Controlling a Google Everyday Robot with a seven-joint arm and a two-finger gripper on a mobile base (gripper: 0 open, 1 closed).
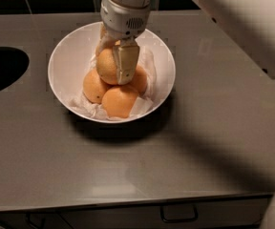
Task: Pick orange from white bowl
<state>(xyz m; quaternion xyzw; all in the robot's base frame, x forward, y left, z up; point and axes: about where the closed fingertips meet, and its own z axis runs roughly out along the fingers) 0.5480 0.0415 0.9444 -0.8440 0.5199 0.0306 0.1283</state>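
The gripper point(113, 65) is down in the bowl point(65, 63), pinching the orange point(106, 68). One finger point(126, 61) lies flat across its front-right face and the other shows only partly at back-left, so the grip looks to run thru the fruit's widest part. The orange is mid-bowl, perched on 3 oranges about its own size & touching them, w/ crumpled paper point(148, 63) under & around the pile. Can't tell if it's clear of them yet. Step in hand, as I read it, is the lift. To do it well, go straight up w/ no sideways pull, since a round fruit could roll out from two flat pads. Squeeze firm but not crushing. Watch the paper, which may snag a fingertip & drag along, and the other oranges, which may shift once the top wt is off. Clear the rim before any move out over the counter point(214, 128).
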